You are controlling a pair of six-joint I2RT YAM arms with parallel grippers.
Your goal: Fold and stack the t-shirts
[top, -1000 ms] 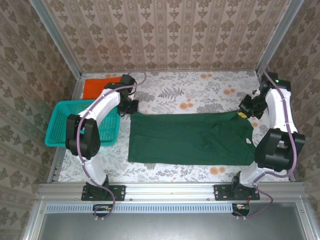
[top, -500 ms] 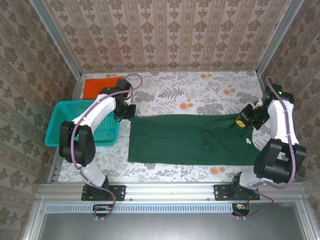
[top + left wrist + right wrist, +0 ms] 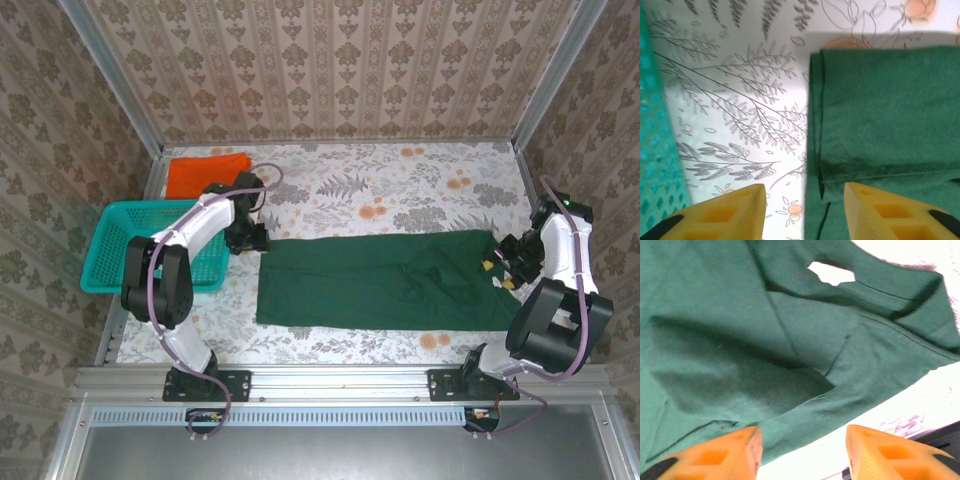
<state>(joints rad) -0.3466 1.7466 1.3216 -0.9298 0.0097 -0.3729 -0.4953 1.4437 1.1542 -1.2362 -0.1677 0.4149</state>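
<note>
Seen from above, the left arm arches from its base over the right side of the teal mesh basket (image 3: 100, 262) and bends down, putting the left gripper (image 3: 248, 238) at the far left corner of the dark green t-shirt (image 3: 380, 285); its yellow fingers (image 3: 722, 215) stand apart, clamping nothing, just over the shirt's folded edge and the floral table (image 3: 330, 190). The right arm doubles back from 4 o'clock; the right gripper (image 3: 500, 270) hangs over the shirt's right end, fingers apart and holding nothing. The green shirt lies folded into a long band from 9 to 3 o'clock; the orange t-shirt (image 3: 205, 172) sits at 10 o'clock, beyond the basket, whose mesh floor shows bare. A pale speck near the right gripper is too small to read.
</note>
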